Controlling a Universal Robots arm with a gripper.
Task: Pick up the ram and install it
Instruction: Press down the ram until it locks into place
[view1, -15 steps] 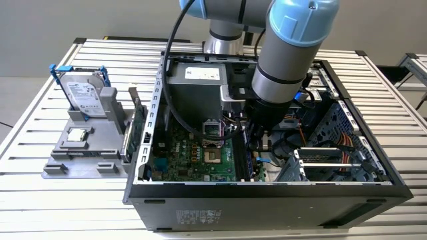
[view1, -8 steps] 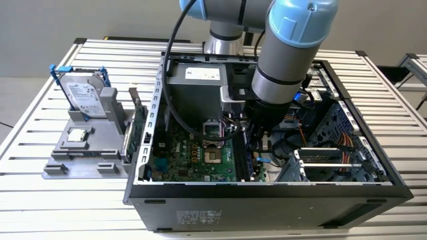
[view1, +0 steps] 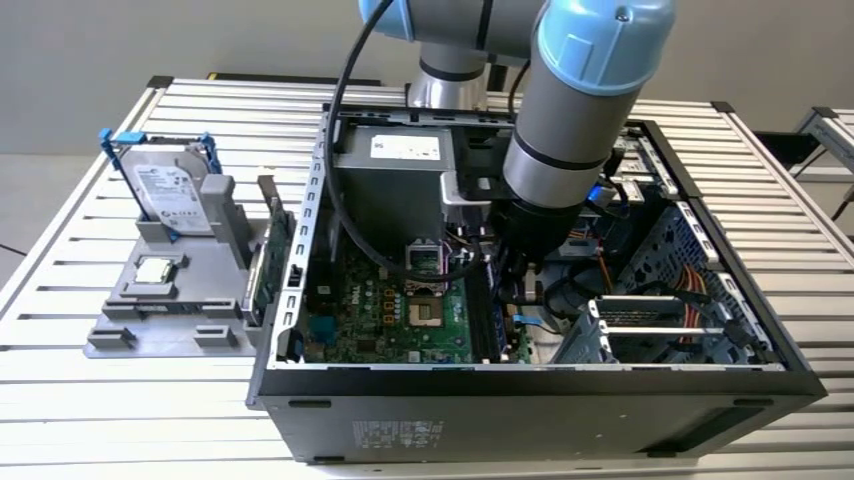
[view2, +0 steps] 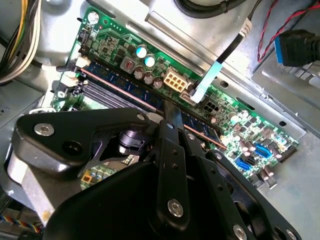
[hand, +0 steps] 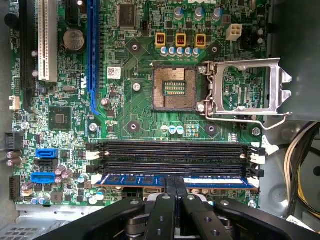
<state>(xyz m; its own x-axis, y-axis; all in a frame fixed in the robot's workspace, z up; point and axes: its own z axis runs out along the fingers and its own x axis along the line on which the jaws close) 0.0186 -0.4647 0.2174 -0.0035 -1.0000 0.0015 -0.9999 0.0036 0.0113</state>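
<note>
**RAM stick at the slot, gripper pinched on its edge**

Slatted aluminium tabletop (view1: 80, 370) carries an open computer case (view1: 534, 385) at centre frame and a grey parts holder (view1: 167, 310) at left. In the first wrist view the gripper (hand: 175, 187) has its fingers nearly closed on the top edge of the ram (hand: 135, 179), which lies along the lowest memory slot near the bottom of the frame.

Risks, as a judgement: if the stick sits skewed or its notch misses the key, pressing could bend it or leave one end unlatched; the white latches (hand: 257, 159) may not close.

Counts: one blue RAM stick, three empty black slots (hand: 175, 148) above it, one bare CPU socket (hand: 175, 88), one hard drive (view1: 171, 195) in the holder.
</note>
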